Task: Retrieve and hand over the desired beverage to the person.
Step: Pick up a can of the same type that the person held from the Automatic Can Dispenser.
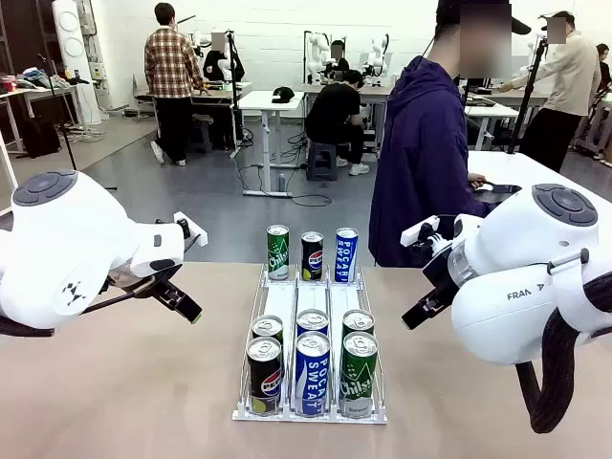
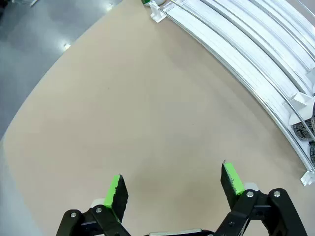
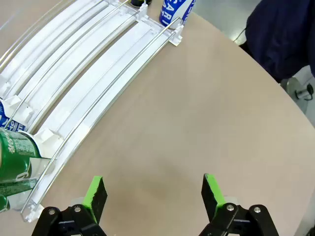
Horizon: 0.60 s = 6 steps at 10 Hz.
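A white three-lane rack (image 1: 312, 301) lies mid-table with several cans. At its far end stand a green Chilsung can (image 1: 277, 251), a black Pepsi can (image 1: 312, 254) and a blue Pocari Sweat can (image 1: 345, 254). More of the same kinds crowd the near end (image 1: 312, 371). Nothing marks which beverage is desired. The person (image 1: 426, 163), in a dark purple hooded jacket, stands at the far side, right of the rack. My left gripper (image 2: 173, 184) hovers open over bare table left of the rack (image 2: 236, 54). My right gripper (image 3: 153, 192) is open and empty right of the rack (image 3: 98, 73).
The tan table (image 1: 124, 382) has free room on both sides of the rack. In the right wrist view a green can (image 3: 15, 157) sits at the rack's near end and the person's jacket (image 3: 285, 34) shows beyond the table edge. Other people and desks stand far behind.
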Each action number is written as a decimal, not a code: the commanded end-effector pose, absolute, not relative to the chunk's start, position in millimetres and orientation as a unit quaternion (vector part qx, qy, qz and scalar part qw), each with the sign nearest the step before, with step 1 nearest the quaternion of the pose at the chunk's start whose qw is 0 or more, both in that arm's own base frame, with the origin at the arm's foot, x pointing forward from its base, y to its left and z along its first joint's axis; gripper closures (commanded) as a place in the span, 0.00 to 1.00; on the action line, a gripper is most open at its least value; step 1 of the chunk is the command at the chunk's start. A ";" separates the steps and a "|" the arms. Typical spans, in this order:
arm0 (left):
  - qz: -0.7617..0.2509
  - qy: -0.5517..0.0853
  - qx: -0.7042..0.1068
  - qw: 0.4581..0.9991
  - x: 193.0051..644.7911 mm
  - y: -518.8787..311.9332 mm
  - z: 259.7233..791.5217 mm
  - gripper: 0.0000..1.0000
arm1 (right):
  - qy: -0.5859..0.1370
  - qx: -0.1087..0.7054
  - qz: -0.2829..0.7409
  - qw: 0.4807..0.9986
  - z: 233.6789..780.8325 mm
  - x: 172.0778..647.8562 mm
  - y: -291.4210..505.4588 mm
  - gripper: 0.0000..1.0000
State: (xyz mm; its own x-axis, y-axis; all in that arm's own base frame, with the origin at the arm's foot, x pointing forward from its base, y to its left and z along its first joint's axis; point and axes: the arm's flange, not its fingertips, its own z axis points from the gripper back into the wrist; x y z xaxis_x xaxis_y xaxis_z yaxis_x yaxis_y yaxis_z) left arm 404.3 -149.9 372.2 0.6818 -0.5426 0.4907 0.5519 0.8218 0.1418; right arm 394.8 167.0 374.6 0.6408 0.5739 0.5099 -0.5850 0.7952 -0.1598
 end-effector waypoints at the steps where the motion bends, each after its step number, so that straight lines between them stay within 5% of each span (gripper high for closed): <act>1: -0.298 -0.265 -0.009 0.917 404.3 -150.0 372.2 0.00 | -0.278 0.010 0.320 0.906 374.5 394.8 167.0 0.00; 6: -0.298 -0.265 -0.009 0.917 404.3 -150.0 372.2 0.00 | -0.278 0.010 0.320 0.906 374.5 394.8 167.0 0.00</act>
State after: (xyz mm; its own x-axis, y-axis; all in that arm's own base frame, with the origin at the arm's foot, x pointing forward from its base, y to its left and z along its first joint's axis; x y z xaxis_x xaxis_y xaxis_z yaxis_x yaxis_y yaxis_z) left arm 404.3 -150.1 372.2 0.6816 -0.5429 0.4906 0.5522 0.8216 0.1419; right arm 394.7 167.1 374.6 0.6405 0.5743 0.5098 -0.5852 0.7949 -0.1602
